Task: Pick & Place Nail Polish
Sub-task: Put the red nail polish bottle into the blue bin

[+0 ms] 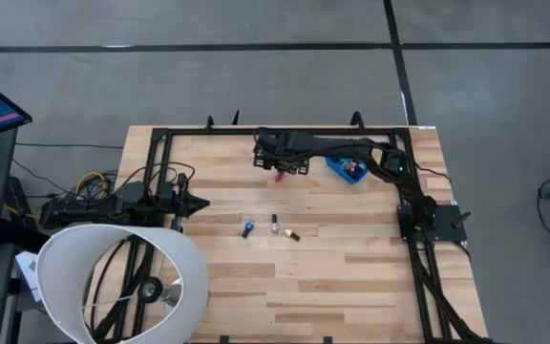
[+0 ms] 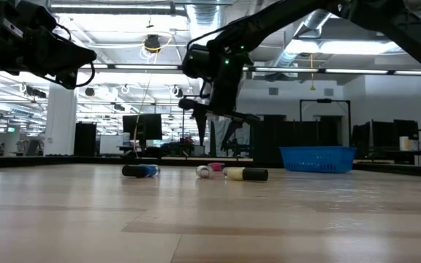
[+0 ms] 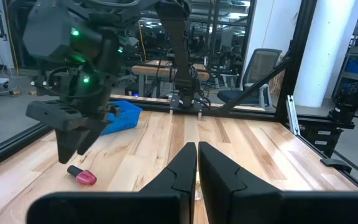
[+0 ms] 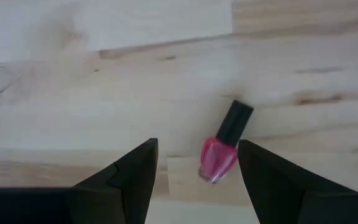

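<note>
Hovering wide open and empty, the right gripper straddles a pink nail polish bottle, cap toward one o'clock.

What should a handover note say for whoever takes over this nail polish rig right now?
Right pincer: open, hovering over a pink bottle lying on the table near the blue bin; not gripped yet.
Left pincer: shut, empty, waiting at the left edge of the table.
Three more bottles lie loose mid-table.
Done: the bin holds some small items, too small to identify.
Left: the pink bottle and the three others.
</note>
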Action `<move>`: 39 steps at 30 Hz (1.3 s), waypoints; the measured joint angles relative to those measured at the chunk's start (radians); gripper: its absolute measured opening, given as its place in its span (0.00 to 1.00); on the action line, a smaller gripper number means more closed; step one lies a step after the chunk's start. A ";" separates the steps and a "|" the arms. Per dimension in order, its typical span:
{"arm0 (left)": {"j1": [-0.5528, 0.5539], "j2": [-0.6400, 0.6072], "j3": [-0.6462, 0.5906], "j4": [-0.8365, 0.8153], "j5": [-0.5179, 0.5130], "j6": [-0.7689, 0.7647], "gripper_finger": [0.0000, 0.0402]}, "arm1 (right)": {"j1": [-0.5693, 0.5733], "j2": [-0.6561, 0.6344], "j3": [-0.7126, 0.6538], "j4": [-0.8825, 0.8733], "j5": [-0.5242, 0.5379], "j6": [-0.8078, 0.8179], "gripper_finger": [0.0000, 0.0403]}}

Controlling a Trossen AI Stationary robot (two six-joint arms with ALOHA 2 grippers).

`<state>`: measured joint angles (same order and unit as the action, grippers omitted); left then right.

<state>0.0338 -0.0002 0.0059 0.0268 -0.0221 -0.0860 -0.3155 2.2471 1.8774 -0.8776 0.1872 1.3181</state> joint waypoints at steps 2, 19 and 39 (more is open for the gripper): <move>0.000 0.000 0.000 0.000 0.000 0.000 0.03 | 0.008 0.000 0.000 -0.001 0.025 0.028 0.53; 0.000 0.000 0.000 0.000 0.000 0.000 0.03 | 0.049 0.099 0.001 0.058 0.020 0.231 0.53; 0.000 0.000 0.000 0.004 0.000 0.000 0.03 | 0.040 0.111 0.003 0.050 -0.018 0.255 0.40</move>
<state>0.0338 -0.0002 0.0059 0.0307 -0.0219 -0.0860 -0.2752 2.3583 1.8801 -0.8271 0.1695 1.5729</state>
